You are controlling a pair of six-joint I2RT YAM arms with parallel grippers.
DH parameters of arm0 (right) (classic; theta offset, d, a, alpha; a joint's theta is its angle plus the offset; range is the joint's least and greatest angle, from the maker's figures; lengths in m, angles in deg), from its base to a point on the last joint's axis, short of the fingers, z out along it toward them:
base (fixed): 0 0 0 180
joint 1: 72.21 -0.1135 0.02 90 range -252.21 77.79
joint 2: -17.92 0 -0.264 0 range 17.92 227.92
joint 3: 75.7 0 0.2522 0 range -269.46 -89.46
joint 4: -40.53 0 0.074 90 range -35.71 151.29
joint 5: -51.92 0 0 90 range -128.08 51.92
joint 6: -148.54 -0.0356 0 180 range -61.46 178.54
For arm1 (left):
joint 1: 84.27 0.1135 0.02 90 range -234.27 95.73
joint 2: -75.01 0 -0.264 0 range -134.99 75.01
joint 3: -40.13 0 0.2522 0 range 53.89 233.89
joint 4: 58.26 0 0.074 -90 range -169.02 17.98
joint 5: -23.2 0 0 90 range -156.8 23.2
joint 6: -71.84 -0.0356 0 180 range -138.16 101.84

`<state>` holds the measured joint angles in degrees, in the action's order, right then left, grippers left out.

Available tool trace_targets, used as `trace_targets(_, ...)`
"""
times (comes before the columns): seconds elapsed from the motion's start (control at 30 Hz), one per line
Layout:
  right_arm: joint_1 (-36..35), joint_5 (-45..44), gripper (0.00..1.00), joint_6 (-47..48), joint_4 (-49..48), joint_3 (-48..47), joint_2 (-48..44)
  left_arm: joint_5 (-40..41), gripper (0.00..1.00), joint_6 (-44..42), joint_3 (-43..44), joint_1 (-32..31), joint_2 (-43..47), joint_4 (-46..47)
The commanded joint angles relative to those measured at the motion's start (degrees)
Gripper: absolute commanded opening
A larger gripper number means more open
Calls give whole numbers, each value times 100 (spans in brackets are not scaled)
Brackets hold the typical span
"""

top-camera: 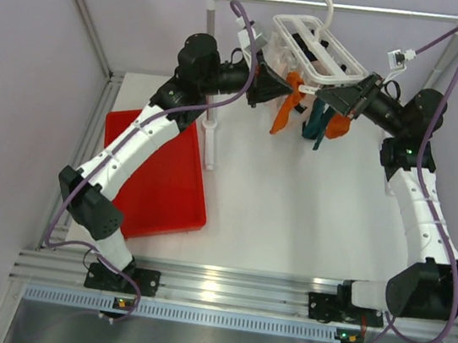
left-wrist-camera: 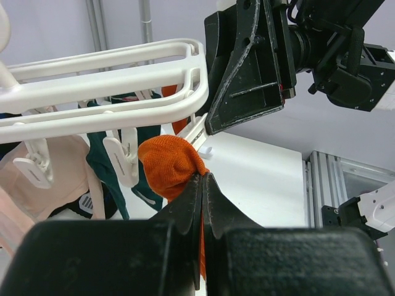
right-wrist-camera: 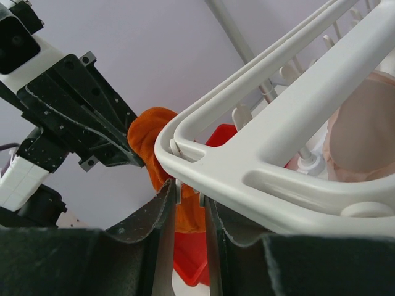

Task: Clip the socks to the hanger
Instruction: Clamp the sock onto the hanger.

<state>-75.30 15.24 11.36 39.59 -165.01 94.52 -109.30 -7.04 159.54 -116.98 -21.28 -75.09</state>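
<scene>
The white hanger hangs by its hook from the rail. My left gripper is shut on the top of an orange sock, holding it just under the hanger's corner. That sock hangs down from the grip. My right gripper is at the same corner, its fingers shut on the two white tabs of a hanger clip. The orange sock sits right behind that clip. A teal sock and another orange sock hang from clips nearby.
The metal rail stand crosses the back, with one post beside the red tray on the left. Pale pink fabric and teal socks hang from other clips. Both arms meet closely under the hanger.
</scene>
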Motion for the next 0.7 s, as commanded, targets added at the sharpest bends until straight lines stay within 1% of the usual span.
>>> trace_targets(0.0, 72, 100, 0, -46, -385, -197, 66, -276, 0, -127, 97, 37, -39, 447)
trace_targets(0.43, 63, 161, 1, 130, -147, -285, 83, -584, 0, -83, 53, 37, -12, 685)
trace_targets(0.47, 63, 170, 6, 113, -156, -294, 83, -584, 0, -92, 53, 37, -13, 685)
trace_targets(0.5, 63, 187, 20, 95, -165, -294, 101, -584, 0, -92, 44, 37, -13, 694)
trace_targets(0.57, 72, 188, 33, 77, -165, -311, 92, -567, 0, -109, 44, 37, -21, 685)
trace_targets(0.6, 72, 196, 42, 51, -174, -320, 92, -558, 0, -109, 44, 37, -21, 685)
trace_targets(0.67, 72, 214, 48, -19, -235, -311, 83, -540, 0, -136, 44, 37, -39, 667)
